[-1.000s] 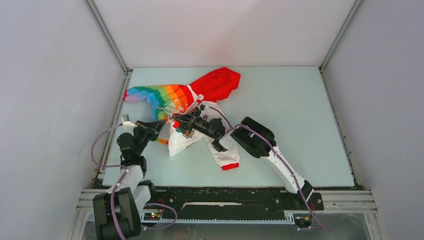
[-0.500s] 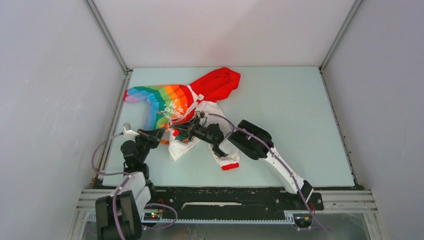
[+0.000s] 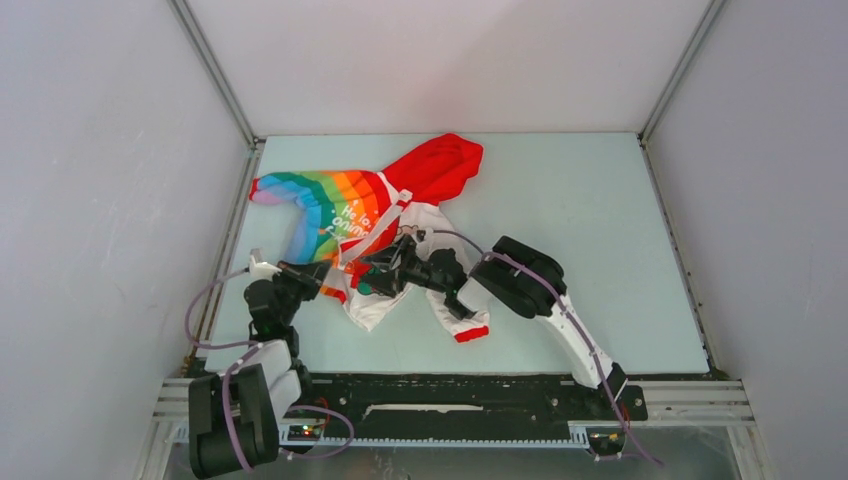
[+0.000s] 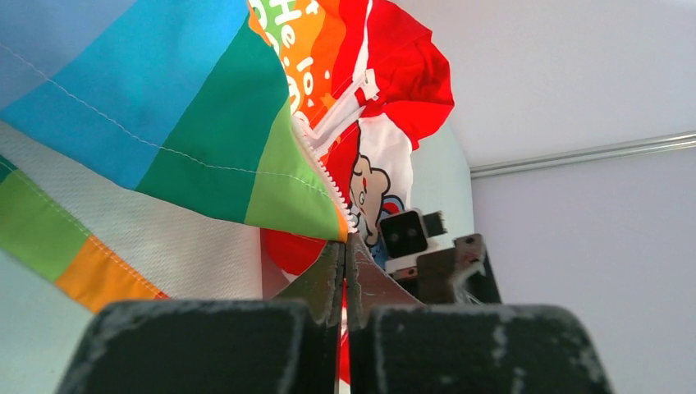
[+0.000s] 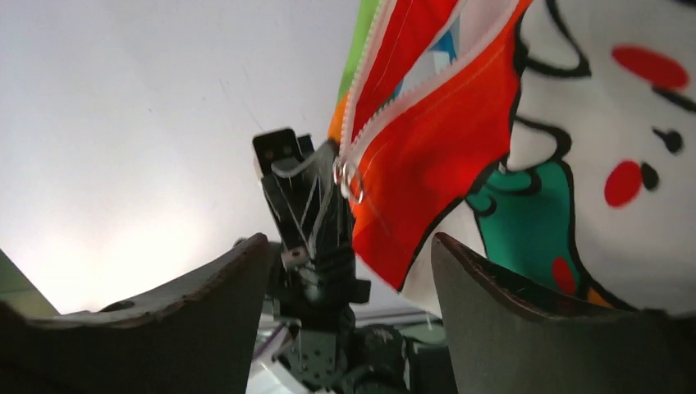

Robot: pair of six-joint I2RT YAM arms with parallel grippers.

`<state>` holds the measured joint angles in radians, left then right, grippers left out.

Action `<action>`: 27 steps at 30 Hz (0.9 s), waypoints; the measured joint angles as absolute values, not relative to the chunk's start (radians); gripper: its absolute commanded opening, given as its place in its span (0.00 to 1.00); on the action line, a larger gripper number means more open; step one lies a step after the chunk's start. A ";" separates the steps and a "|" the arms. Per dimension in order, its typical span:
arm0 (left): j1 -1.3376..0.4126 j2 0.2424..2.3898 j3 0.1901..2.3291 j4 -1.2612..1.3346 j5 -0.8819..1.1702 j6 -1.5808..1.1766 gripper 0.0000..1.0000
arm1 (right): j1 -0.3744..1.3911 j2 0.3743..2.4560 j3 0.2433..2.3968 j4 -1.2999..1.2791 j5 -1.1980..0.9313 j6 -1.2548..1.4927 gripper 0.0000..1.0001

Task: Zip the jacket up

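Barely begun: the jacket (image 3: pixel 345 210) lies on the left half of the table (image 3: pixel 600 230), with its red hood (image 3: pixel 435 165) toward 1 o'clock and its rainbow sleeve (image 3: pixel 290 190) toward 10 o'clock. We judge the zip only just started. Its slider (image 5: pixel 349 179), with a ring pull, sits low near the hem, and the teeth (image 5: pixel 365 61) part into two rows above it, so nearly the whole front is left to close. At the garment's 7 o'clock our left gripper (image 4: pixel 345 246) is pinched tight on the hem corner at the zip's foot. At 5 o'clock our right gripper (image 5: pixel 349 242) has its fingers spread wide, holding nothing. A second ago those right fingers were closed at the jacket's front. They have since let go and backed toward 5 o'clock, and the hem has slid toward 6 o'clock.
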<state>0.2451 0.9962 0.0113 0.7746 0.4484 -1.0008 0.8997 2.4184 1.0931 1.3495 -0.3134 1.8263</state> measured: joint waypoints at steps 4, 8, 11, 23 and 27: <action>0.244 1.001 0.011 0.774 0.453 -0.994 0.00 | 0.878 2.330 0.995 1.310 -0.385 1.755 0.82; 0.243 0.987 0.011 0.754 0.458 -0.992 0.00 | 0.860 2.230 0.931 1.192 -0.486 1.605 0.68; 0.242 0.944 0.011 0.709 0.458 -0.982 0.00 | 0.854 2.119 0.920 1.026 -0.544 1.391 0.66; 0.242 0.875 0.011 0.586 0.458 -0.941 0.00 | 0.782 1.925 1.114 0.603 -0.668 0.659 0.54; 0.242 0.888 0.011 0.574 0.459 -0.939 0.00 | 0.774 2.023 1.161 0.604 -0.719 0.603 0.54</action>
